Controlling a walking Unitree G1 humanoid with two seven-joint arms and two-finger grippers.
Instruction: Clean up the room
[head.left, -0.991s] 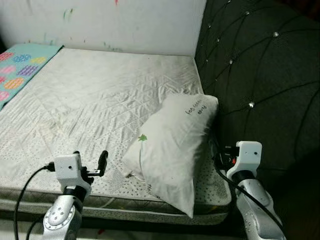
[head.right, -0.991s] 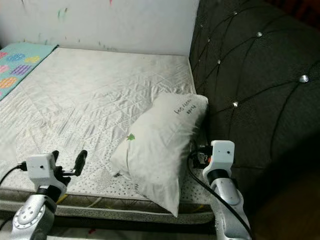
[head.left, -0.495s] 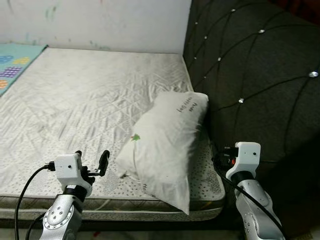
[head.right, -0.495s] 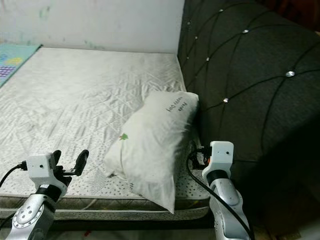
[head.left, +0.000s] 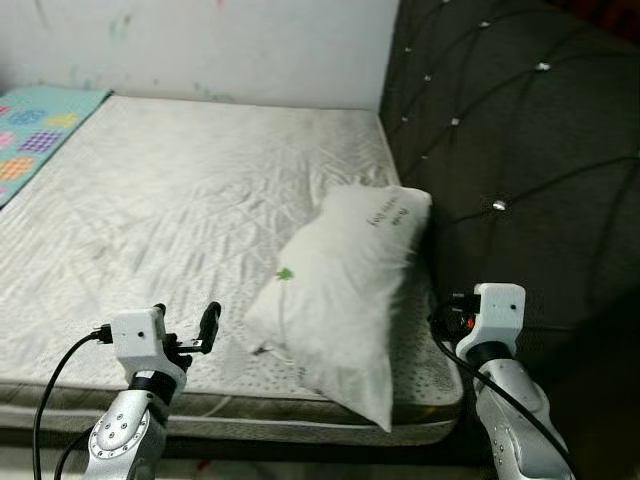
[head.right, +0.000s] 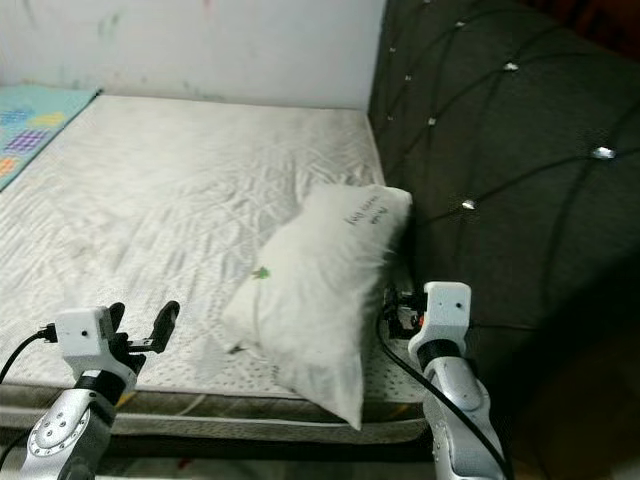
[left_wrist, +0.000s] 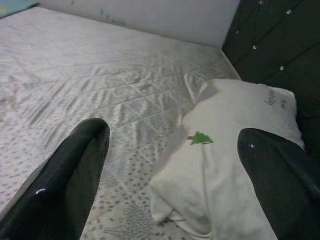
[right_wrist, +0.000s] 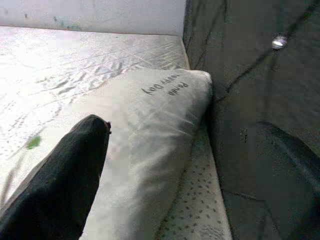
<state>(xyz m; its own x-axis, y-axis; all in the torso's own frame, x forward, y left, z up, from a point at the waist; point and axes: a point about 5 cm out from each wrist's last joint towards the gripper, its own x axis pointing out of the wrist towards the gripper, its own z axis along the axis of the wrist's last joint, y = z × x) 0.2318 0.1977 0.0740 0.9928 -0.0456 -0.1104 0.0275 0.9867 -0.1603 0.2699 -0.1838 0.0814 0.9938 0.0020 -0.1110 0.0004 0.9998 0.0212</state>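
A white pillow (head.left: 345, 290) with a small green tree print and dark lettering lies slanted on the near right corner of the bare quilted mattress (head.left: 180, 190), its far end against the dark headboard. My left gripper (head.left: 185, 322) hovers open over the mattress's front edge, left of the pillow, with nothing between its fingers (left_wrist: 65, 185). My right gripper (right_wrist: 175, 195) is open and empty by the pillow's right side, near the gap between pillow (right_wrist: 150, 125) and headboard.
A dark tufted headboard (head.left: 520, 150) with shiny studs walls off the right side. A white wall (head.left: 220, 40) with paint marks runs behind the bed. A turquoise patterned cover (head.left: 40, 125) lies at the far left of the mattress.
The whole picture swung one way and back, so the camera moved. The pillow lies where it was, and both grippers stay open in the same poses.
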